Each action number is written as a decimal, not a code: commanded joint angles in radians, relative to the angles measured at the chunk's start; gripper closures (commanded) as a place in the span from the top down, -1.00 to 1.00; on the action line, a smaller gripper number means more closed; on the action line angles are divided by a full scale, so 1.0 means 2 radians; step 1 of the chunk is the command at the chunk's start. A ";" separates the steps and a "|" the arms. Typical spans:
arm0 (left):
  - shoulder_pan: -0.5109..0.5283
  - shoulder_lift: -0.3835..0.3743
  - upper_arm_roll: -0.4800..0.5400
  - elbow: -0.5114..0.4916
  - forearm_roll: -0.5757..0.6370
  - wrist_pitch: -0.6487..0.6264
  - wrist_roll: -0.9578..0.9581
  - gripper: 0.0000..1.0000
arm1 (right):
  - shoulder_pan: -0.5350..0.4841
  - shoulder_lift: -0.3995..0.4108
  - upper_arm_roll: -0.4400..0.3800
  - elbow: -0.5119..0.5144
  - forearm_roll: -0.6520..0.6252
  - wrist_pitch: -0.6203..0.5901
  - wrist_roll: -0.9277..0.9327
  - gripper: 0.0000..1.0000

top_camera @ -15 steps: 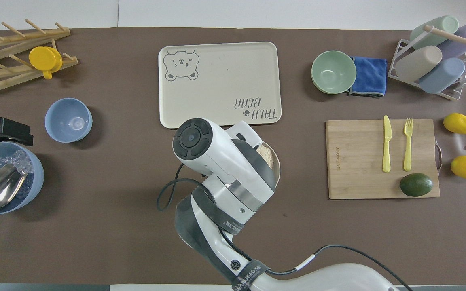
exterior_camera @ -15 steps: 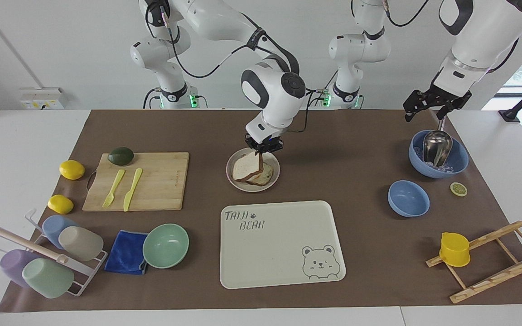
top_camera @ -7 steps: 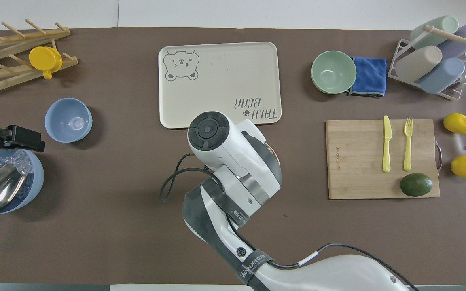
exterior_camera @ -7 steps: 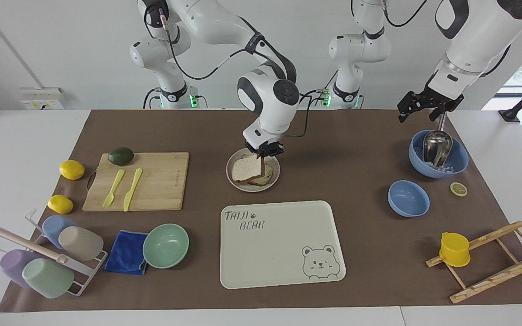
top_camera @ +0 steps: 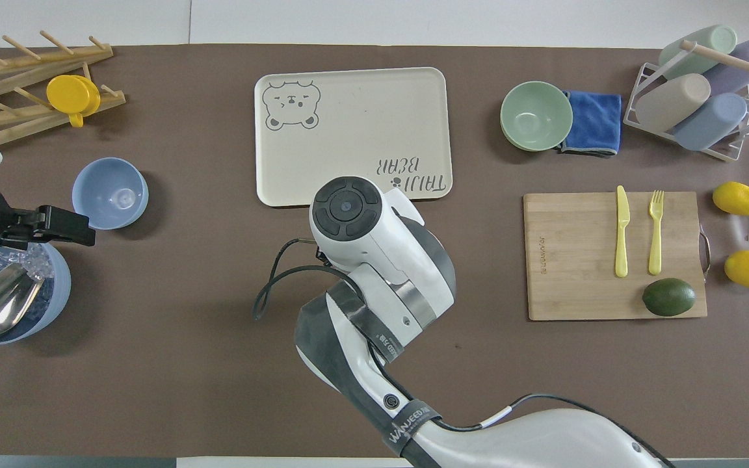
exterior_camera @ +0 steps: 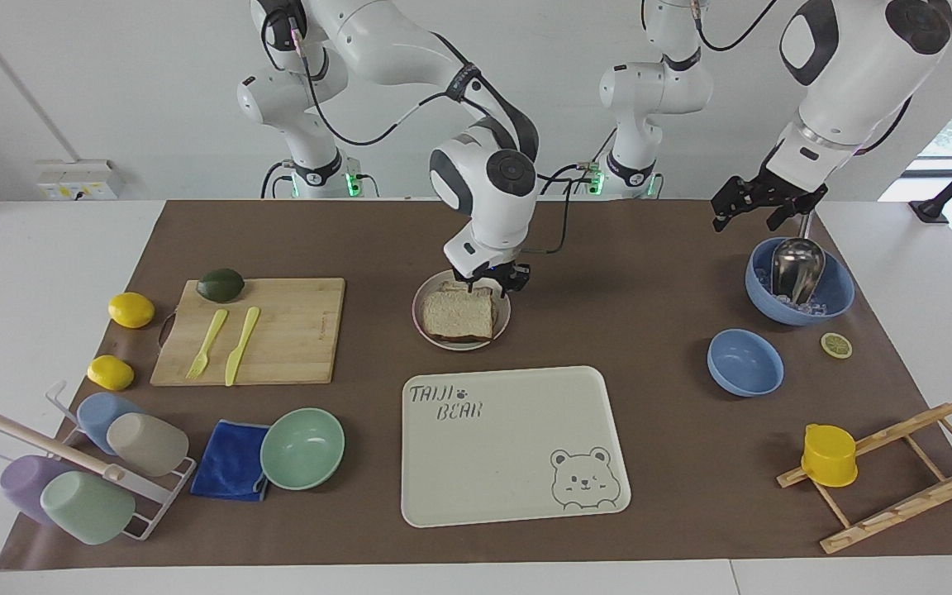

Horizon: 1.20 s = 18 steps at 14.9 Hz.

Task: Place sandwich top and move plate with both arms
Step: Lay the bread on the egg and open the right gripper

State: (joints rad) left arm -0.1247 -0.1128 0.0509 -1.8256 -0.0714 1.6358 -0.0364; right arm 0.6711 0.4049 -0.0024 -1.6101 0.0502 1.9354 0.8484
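Note:
The sandwich top [exterior_camera: 459, 313], a light brown bread slice, lies flat on the stacked slices on the small round plate [exterior_camera: 419, 318] in the middle of the table. My right gripper [exterior_camera: 493, 284] is open, just above the plate's rim on the robots' side, and holds nothing. In the overhead view the right arm [top_camera: 374, 247] hides the plate and the bread. My left gripper [exterior_camera: 745, 216] is open and empty in the air beside the large blue bowl [exterior_camera: 835, 291]; it also shows in the overhead view [top_camera: 78, 229].
A cream bear tray [exterior_camera: 517, 446] lies farther from the robots than the plate. A cutting board [exterior_camera: 294, 330] with knife, fork and avocado lies toward the right arm's end. The large blue bowl holds a metal scoop [exterior_camera: 797, 266]; a smaller blue bowl [exterior_camera: 744, 362] stands nearby.
The right gripper held the bread slice tilted on edge over the plate; it has let go and the slice now lies flat. The left gripper has drifted toward the table's middle.

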 commanded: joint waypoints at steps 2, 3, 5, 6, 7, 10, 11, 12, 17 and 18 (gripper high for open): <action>-0.009 -0.013 0.001 -0.039 -0.020 0.035 0.001 1.00 | -0.081 -0.061 0.002 0.002 0.011 -0.027 -0.075 0.87; -0.010 -0.013 0.001 -0.047 -0.026 0.041 0.001 1.00 | -0.111 -0.073 0.003 0.004 0.010 -0.052 -0.109 0.91; -0.012 -0.013 0.000 -0.063 -0.052 0.060 -0.003 1.00 | -0.153 -0.096 0.000 0.002 0.006 -0.089 -0.170 1.00; -0.023 -0.013 0.000 -0.074 -0.060 0.074 -0.014 1.00 | -0.177 -0.099 -0.001 0.004 0.005 -0.095 -0.173 1.00; -0.034 -0.011 0.000 -0.083 -0.066 0.088 -0.028 1.00 | -0.200 -0.104 -0.002 0.003 0.004 -0.099 -0.176 1.00; -0.070 0.002 0.000 -0.097 -0.096 0.125 -0.062 1.00 | -0.243 -0.123 -0.003 -0.002 0.003 -0.147 -0.196 1.00; -0.084 0.011 0.000 -0.097 -0.102 0.138 -0.076 1.00 | -0.259 -0.130 -0.003 -0.001 0.003 -0.162 -0.199 1.00; -0.103 0.023 0.000 -0.097 -0.108 0.154 -0.092 1.00 | -0.274 -0.143 -0.002 -0.002 0.003 -0.181 -0.199 1.00; -0.188 0.078 0.000 -0.116 -0.136 0.258 -0.147 1.00 | -0.326 -0.183 -0.004 -0.005 0.000 -0.233 -0.246 1.00; -0.201 0.087 0.000 -0.127 -0.144 0.286 -0.152 1.00 | -0.338 -0.187 -0.006 -0.008 0.000 -0.234 -0.274 1.00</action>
State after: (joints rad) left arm -0.4686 0.0346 0.0338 -2.0341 -0.3263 2.1062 -0.3142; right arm 0.0432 0.0676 -0.0202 -1.5884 0.0499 1.4713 0.3874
